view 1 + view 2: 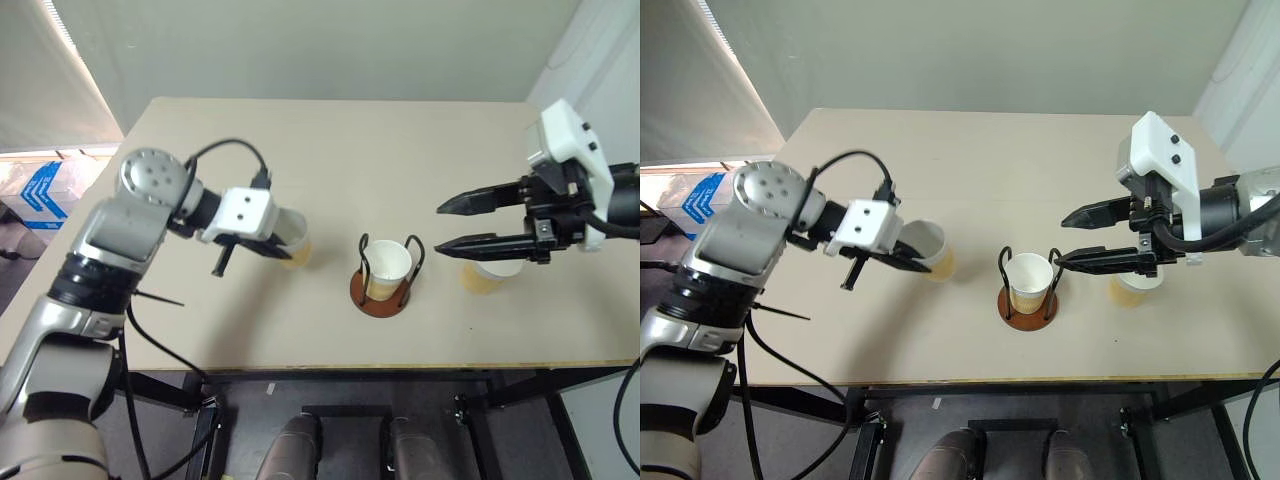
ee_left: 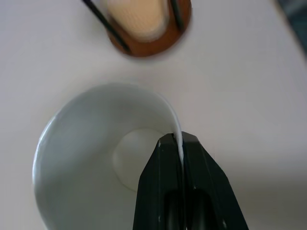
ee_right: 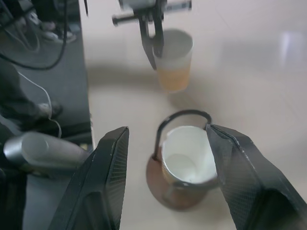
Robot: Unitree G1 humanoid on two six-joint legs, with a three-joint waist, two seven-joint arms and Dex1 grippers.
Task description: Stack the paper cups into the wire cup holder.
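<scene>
Paper cup (image 2: 96, 148) — rim pinched by left gripper (image 2: 178, 143).

Your two head views look forward and down from above over the beige rectangular table (image 1: 330, 150), and both share the round reddish-brown wire cup holder (image 1: 1028, 306) in its near half. Your left wrist view sits very close over the white inside of a tan paper cup (image 2: 91, 143), with that holder's base just beyond. Your right wrist view looks from farther back, down onto the holder and toward that same cup.
</scene>
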